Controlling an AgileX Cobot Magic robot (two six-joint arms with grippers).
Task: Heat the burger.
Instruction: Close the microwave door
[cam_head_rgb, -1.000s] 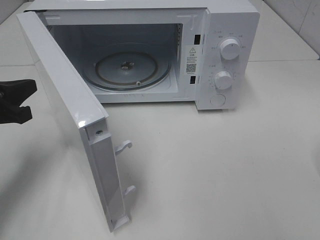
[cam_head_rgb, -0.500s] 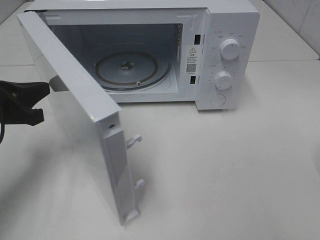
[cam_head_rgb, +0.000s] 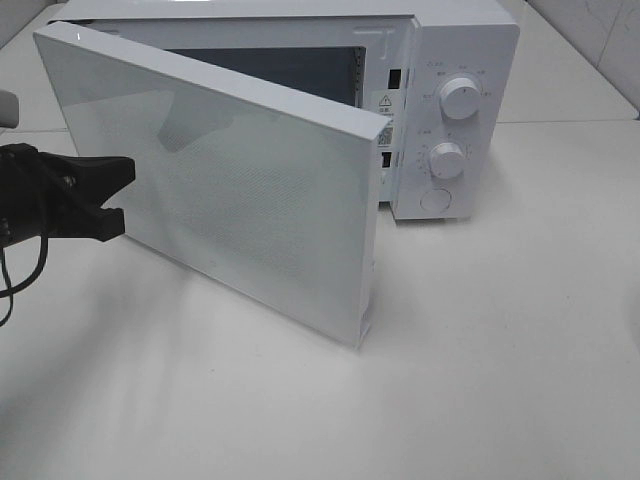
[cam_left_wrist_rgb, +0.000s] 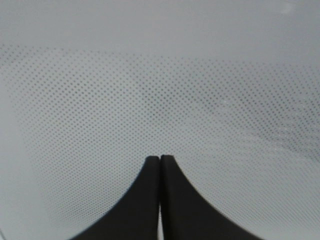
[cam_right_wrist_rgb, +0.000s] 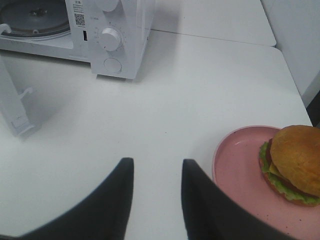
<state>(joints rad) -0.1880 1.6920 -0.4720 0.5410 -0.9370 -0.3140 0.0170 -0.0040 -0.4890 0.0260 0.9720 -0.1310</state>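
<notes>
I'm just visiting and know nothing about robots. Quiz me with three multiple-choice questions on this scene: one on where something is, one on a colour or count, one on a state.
1. Where is the burger?
A. inside the microwave
B. on a plate on the table
C. in a gripper

2. How many round knobs does the microwave have on its front panel?
A. two
B. four
C. none

3. How does the left gripper stand?
A. wide open
B. shut on the burger
C. shut, tips at the microwave door

Answers:
1. B: the right wrist view shows it on the pink plate.
2. A: the upper knob and lower knob.
3. C: the fingertips meet with nothing between them, right at the door.
</notes>
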